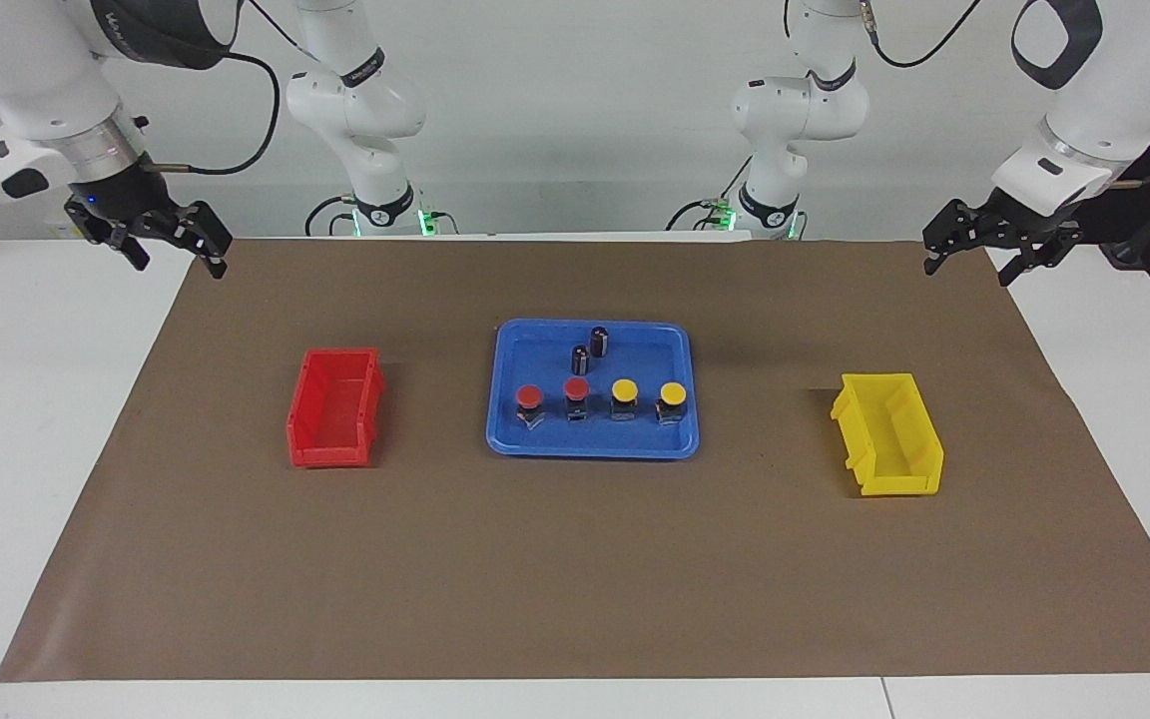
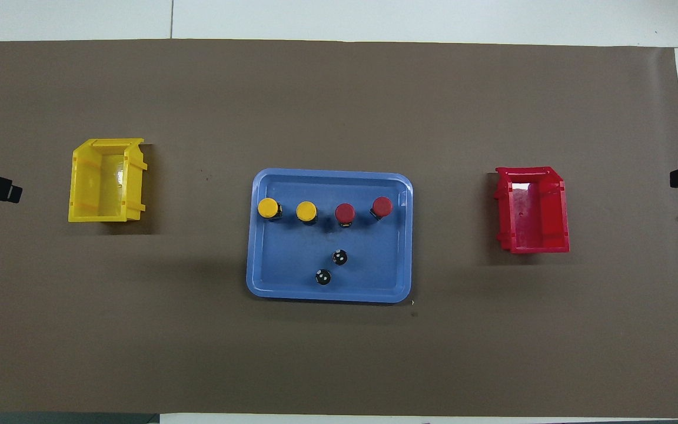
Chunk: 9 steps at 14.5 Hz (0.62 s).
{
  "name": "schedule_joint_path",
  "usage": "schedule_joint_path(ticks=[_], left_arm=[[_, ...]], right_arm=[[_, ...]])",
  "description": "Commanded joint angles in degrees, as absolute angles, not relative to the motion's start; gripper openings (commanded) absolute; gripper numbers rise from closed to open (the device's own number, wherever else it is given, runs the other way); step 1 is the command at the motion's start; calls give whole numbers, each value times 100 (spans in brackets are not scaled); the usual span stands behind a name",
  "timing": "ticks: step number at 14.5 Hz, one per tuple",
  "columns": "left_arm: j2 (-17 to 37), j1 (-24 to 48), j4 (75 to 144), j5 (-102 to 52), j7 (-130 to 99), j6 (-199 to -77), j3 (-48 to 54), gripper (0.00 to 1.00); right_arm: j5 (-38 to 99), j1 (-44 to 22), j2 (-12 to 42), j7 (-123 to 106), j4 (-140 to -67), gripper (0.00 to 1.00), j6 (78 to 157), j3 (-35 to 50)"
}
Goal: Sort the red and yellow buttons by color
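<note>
Blue tray (image 1: 680, 439) at frame centre held every button.
Two red buttons (image 1: 529, 396), two yellow buttons (image 1: 624, 389); red bin (image 1: 307, 439) and yellow bin (image 1: 860, 469) empty; left gripper (image 1: 969, 262) and right gripper (image 1: 176, 260) apart.

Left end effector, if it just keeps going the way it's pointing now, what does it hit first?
The left end effector points down over the brown mat's edge, so probably the bare mat first; depth is uncertain. The yellow bin sits off that line.

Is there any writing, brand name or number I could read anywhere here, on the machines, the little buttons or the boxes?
Dark lettering on the right arm's upper casing: cut off and too blurred to read.
A small mark on the right arm's base and another on the left arm's base: too small to read.
Nothing legible on the buttons, the blue tray, the red bin or the yellow bin.
</note>
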State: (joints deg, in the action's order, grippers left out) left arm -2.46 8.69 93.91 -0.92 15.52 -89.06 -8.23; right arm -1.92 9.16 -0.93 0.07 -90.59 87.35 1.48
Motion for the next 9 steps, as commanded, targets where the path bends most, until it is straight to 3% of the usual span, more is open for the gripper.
schedule_joint_path(ticks=[1,9], left_arm=[[-360,835,9492,-141,1591,-8859,-817,100],[-360,835,9492,-141,1591,-8859,-826,100]], right_arm=[[-123,932,-114,-62,-9061,100,8719,149],[-132,914,-132,-70,-9105,100,8684,149]])
